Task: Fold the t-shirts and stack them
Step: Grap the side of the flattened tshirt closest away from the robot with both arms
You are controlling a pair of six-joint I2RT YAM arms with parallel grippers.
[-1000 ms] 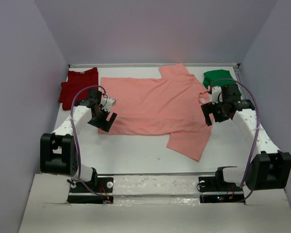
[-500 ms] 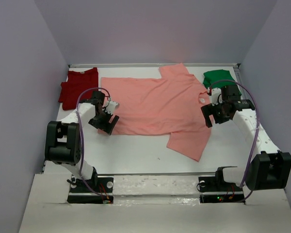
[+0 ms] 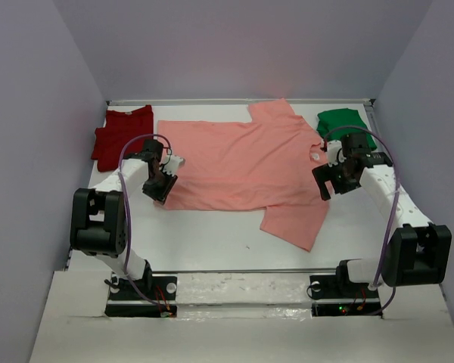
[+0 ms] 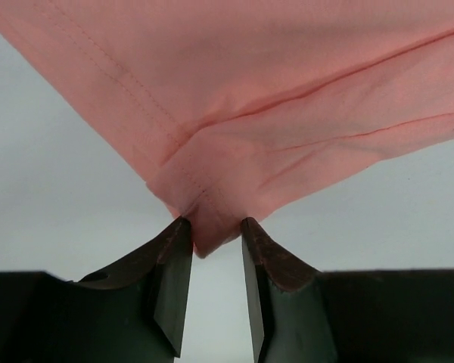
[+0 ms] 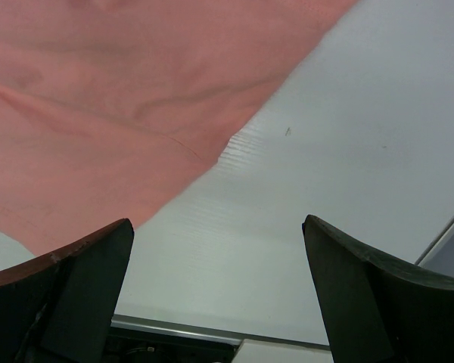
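Tabletop (image 3: 212, 242): white, walled on three sides, and it carried all three shirts.
Pink t-shirt (image 3: 242, 162): lay spread flat across the middle of the tabletop, hem to the left and neck to the right. One sleeve pointed to the far edge and the other to the near edge.
Dark red t-shirt (image 3: 122, 134): sat as a compact square in the far-left corner, just beside the pink hem but apart from it. It was probably folded, though the overhead view was too coarse to show the layers.
Green t-shirt (image 3: 342, 122): lay bunched small in the far-right corner, its near edge partly hidden behind the right arm.
Left fingers (image 3: 161, 195): were at the near-left corner of the pink t-shirt. In the wrist view they stood narrowed to a slim gap, with the folded hem corner pinched between the two tips and touching both. The rest of the cloth fanned away above them.
Right fingers (image 3: 333, 184): were spread wide apart with nothing between them. They hung at the right edge of the pink t-shirt, near its neck. The wrist view showed pink cloth to one side and bare tabletop to the other.
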